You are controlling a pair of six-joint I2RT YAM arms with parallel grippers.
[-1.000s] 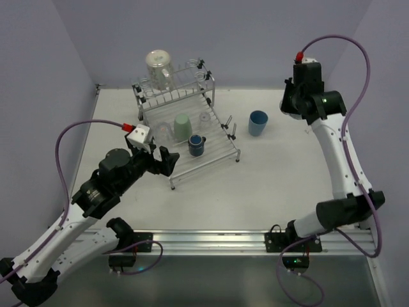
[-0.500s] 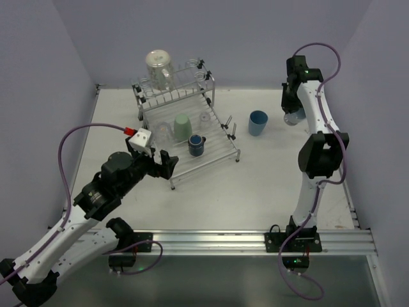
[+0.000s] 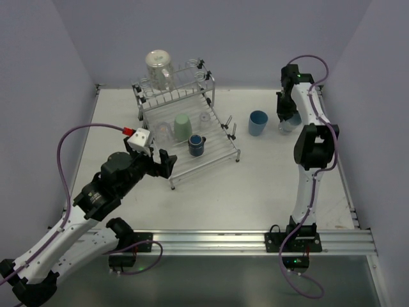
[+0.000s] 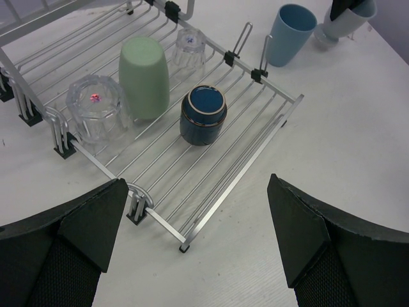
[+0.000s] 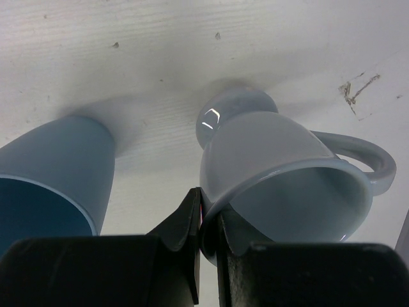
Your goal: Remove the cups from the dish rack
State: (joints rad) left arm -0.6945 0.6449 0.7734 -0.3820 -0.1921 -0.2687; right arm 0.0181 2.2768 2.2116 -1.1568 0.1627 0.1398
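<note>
Evidently the pale grey mug (image 5: 275,160) was the cup in hand: it sat tilted at the far right of the table (image 3: 268,185), just beside the light blue tumbler (image 5: 54,166) and well apart from the dish rack (image 3: 217,146). The right hand (image 5: 203,214) was clamped on its rim, one finger inside and one outside. Whether the mug's base was touching the table could not be told from the wrist view. This looked like the set-down step, so the next move probably called for the base to settle flat, the fingers to part, and the hand to lift straight up without nudging the tumbler. On the sloping rods of the rack lay the pale green tumbler (image 4: 144,77), the dark blue mug (image 4: 203,115), a clear glass (image 4: 97,110) and a smaller clear glass (image 4: 189,46) further back, all mouth-down. The left hand (image 4: 198,224) hovered with its fingers spread wide and nothing between them, just off the rack's near corner. It faced the dark blue mug, which seemed the easiest reach. Open table lay in front of the rack and between it and the tumbler, while the mug's spot sat near the table's right edge and the side wall, leaving little room there.
</note>
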